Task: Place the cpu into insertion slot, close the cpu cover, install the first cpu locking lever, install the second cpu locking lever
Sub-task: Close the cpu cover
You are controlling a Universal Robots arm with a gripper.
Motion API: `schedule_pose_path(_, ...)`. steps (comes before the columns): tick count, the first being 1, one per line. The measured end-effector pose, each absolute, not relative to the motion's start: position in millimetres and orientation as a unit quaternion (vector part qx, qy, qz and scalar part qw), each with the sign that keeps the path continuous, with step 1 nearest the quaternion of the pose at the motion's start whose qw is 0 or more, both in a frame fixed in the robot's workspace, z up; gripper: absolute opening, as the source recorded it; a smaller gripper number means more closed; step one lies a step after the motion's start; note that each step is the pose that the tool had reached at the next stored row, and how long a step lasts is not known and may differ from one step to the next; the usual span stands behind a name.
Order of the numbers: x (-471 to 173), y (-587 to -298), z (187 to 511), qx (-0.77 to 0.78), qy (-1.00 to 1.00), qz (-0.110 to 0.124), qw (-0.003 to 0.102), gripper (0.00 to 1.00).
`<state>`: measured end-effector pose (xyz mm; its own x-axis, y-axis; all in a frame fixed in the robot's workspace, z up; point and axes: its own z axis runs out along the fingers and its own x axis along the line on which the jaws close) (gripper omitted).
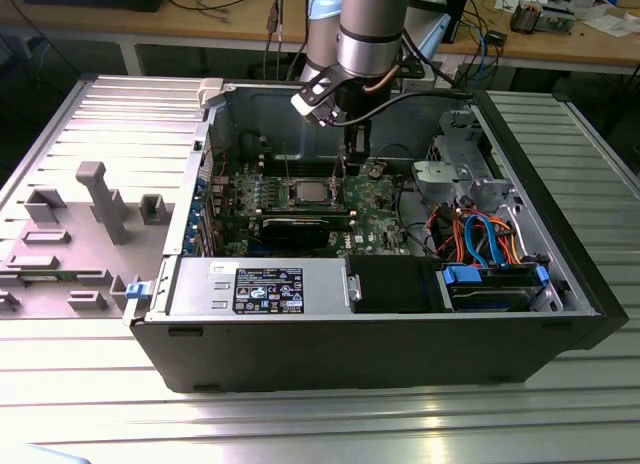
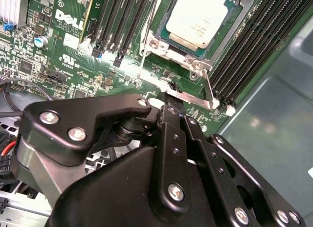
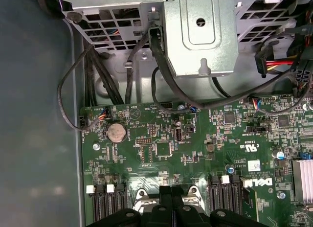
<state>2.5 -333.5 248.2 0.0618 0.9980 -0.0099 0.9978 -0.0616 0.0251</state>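
In the exterior view my gripper (image 1: 357,149) hung inside the open black metal computer case (image 1: 400,354), just above the green circuit board (image 1: 378,199). The second wrist view showed the flat square silver-topped cpu (image 2: 195,16) seated in the silver-rimmed square insertion slot (image 2: 193,65), with the thin silver cpu cover (image 2: 225,35) standing open at its edge. The first wrist view showed my black fingers (image 3: 164,210) pressed together, with nothing visible between them.

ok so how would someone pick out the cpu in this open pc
Look inside the open black computer case at the green circuit board on its floor. Near the board's middle, between banks of long black memory slots, sits the cpu: the one flat, pale silver square, framed by metal.
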Motion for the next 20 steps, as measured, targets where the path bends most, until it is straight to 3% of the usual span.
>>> schedule_pose_path(20, -5.5, -333.5, 248.1, 0.729, 0.685, 0.005, 0.013, 0.11)
